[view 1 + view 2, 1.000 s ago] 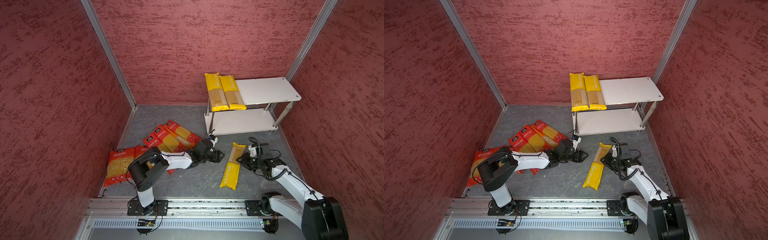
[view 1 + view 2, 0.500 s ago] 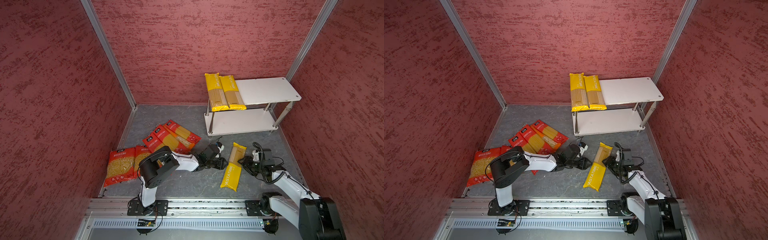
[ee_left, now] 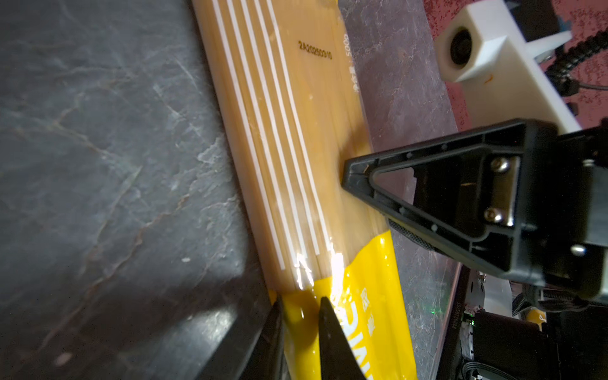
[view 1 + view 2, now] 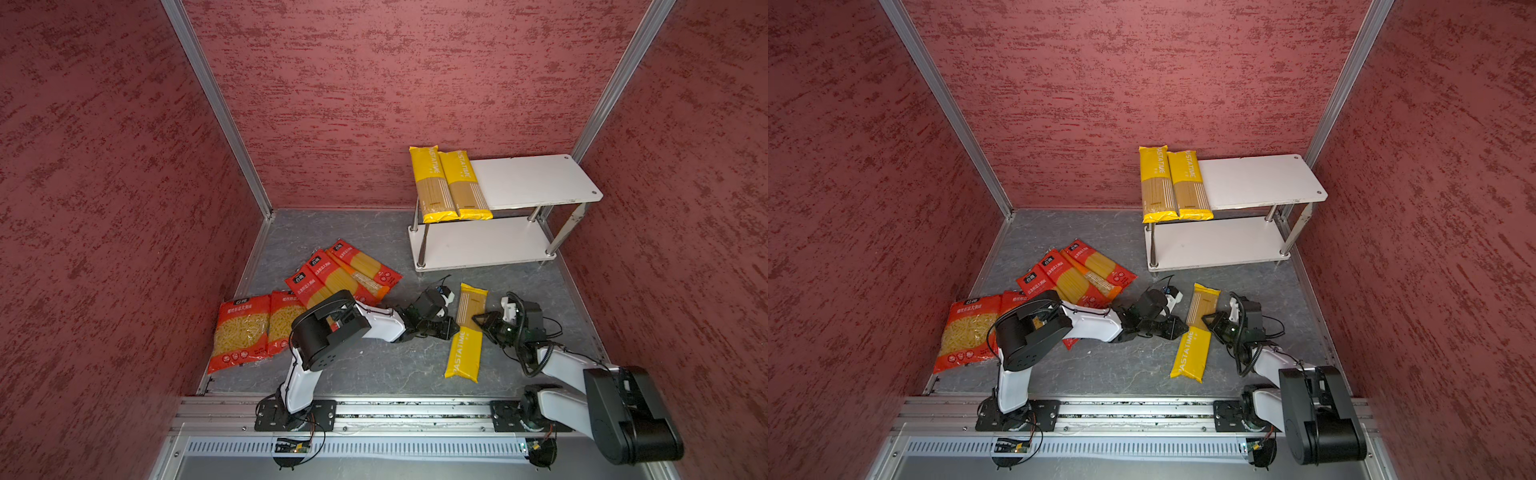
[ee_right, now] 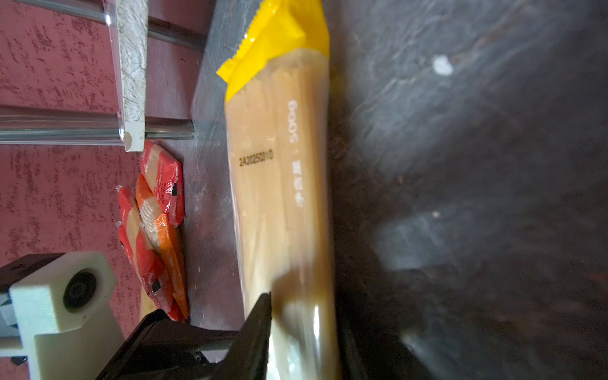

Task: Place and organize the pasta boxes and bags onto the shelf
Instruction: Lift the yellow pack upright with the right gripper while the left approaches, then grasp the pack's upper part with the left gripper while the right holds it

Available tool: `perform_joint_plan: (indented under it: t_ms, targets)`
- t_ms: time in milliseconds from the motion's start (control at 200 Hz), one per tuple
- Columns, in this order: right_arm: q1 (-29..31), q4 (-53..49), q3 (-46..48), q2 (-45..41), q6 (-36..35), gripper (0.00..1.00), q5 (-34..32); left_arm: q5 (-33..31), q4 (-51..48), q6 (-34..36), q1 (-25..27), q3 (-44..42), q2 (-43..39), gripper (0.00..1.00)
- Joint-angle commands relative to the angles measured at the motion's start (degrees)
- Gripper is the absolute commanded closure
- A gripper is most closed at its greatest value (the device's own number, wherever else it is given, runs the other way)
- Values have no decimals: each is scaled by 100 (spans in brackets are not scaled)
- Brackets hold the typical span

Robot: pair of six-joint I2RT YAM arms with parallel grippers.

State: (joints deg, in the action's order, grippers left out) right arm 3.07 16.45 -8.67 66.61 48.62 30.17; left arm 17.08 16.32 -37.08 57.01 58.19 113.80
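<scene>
Your left gripper pinches the yellow spaghetti pack at its 9 o'clock edge, your right gripper clamps its 3 o'clock edge, and it lies on the floor at 6 o'clock from the shelf.

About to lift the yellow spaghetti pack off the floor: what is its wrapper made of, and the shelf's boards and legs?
Yellow spaghetti pack: glossy plastic film, by its glare and clear window. Shelf boards: smooth matte white, perhaps plastic or coated wood. Legs: shiny tubes, likely chromed metal.
</scene>
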Motion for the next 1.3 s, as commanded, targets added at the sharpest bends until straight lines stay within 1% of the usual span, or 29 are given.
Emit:
perform_joint_plan:
  t_ms: [0, 50, 220, 281, 406, 521, 686, 892, 1012, 1072, 1152, 1292]
  targets:
    - [80, 335, 205, -590, 95, 84, 35, 234, 62, 72, -52, 52, -46, 80]
    - [82, 301, 300, -995, 103, 89, -127, 283, 68, 70, -92, 10, -117, 80]
    - [89, -99, 364, -2318, -70, 100, -552, 356, 82, 89, -238, -153, -471, 77]
    - [90, -441, 257, -2724, -222, 100, -720, 362, 112, 122, -298, -225, -623, 76]
    - [98, -1257, -207, -3412, -802, 100, -942, 378, 156, 208, -391, -347, -953, 72]
    - [108, -1720, -670, -3790, -1325, 100, -1055, 417, 149, 510, -409, -388, -1304, 60]
    - [107, -1777, -1177, -4027, -1998, 100, -1020, 584, 123, 1030, -450, -357, -1791, 46]
    - [109, -1384, -1513, -4220, -2730, 100, -765, 693, 129, 1887, -459, -297, -2437, 34]
    - [109, -1048, -1604, -4314, -3045, 100, -528, 765, -10, 2263, -503, -173, -2687, 31]
    - [106, -823, -1616, -4332, -3087, 100, -337, 851, -68, 2293, -552, -107, -2787, 31]
    - [107, -531, -1688, -4285, -3102, 100, -96, 1033, -191, 2153, -665, -8, -2869, 30]
    - [112, 65, -1870, -4061, -2923, 100, 310, 1283, -271, 1926, -936, 82, -3040, 29]
